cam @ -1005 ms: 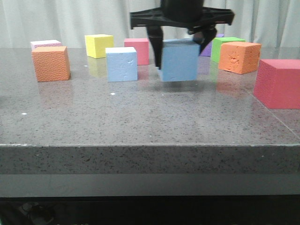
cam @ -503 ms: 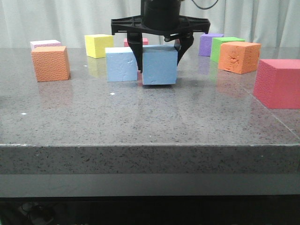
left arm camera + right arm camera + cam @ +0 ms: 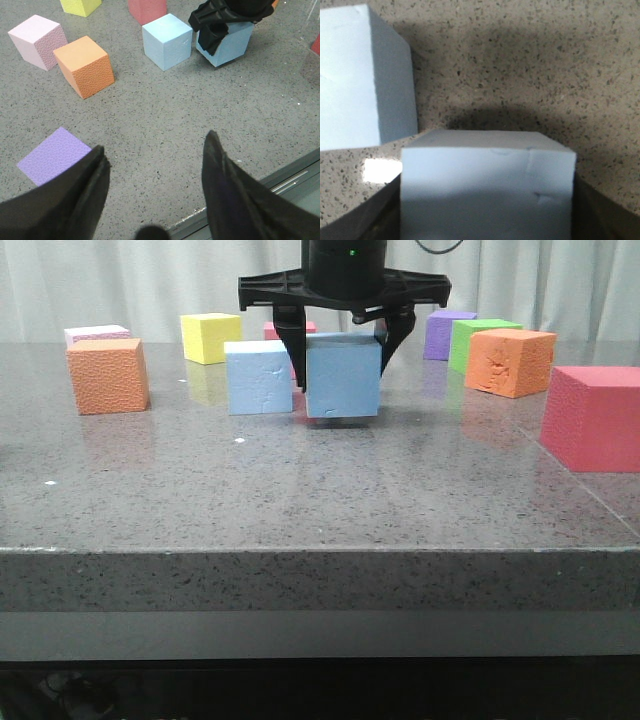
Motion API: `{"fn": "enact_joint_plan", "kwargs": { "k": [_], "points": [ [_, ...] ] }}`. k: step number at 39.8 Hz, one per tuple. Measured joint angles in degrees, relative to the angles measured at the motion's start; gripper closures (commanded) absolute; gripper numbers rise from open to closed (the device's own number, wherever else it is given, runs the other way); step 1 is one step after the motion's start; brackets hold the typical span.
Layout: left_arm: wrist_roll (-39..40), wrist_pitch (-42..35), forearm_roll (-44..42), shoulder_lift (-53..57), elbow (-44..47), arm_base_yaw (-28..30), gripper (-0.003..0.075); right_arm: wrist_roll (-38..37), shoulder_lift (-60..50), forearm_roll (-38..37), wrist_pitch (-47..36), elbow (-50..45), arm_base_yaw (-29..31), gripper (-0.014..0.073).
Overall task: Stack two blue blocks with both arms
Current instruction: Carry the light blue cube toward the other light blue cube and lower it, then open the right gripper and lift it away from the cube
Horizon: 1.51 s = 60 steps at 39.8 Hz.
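Front view: right gripper (image 3: 343, 340) pinches one pale sky-blue foam cube (image 3: 342, 377) by its side faces, just off the grey stone table (image 3: 320, 500), mid-table toward the far edge, just beside the second pale blue foam cube (image 3: 259, 377). Looks light and squashy, so grip gently. Left gripper (image 3: 155, 165) is spread and empty.

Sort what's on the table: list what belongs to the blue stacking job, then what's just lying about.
Job: held blue block, free blue block, right tool, left tool.
Lying about: orange cubes, yellow cube, purple cube, green cube, big red cube.
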State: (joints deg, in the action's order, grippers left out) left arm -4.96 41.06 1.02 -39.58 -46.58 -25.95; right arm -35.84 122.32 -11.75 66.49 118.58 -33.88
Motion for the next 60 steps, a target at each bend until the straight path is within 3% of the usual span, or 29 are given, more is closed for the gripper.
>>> {"fn": "enact_joint_plan", "kwargs": {
  "k": [7,35,47,52,60],
  "points": [
    [0.0,0.0,0.0,0.0,0.0,0.0,0.0322,0.0,0.0,0.0,0.5,0.0,0.0,0.0064],
    [0.0,0.0,0.0,0.0,0.0,0.0,0.0322,-0.1,-0.4,0.5,2.2,0.0,0.0,0.0064],
    [0.0,0.0,0.0,0.0,0.0,0.0,0.0322,0.2,-5.4,0.5,3.3,0.1,0.0,0.0064],
    [0.0,0.0,0.0,0.0,0.0,0.0,0.0322,2.5,-8.1,0.5,3.8,0.1,0.0,0.0064],
    [0.0,0.0,0.0,0.0,0.0,0.0,0.0322,13.1,-15.3,0.5,5.0,0.1,0.0,0.0064]
  ]
}}
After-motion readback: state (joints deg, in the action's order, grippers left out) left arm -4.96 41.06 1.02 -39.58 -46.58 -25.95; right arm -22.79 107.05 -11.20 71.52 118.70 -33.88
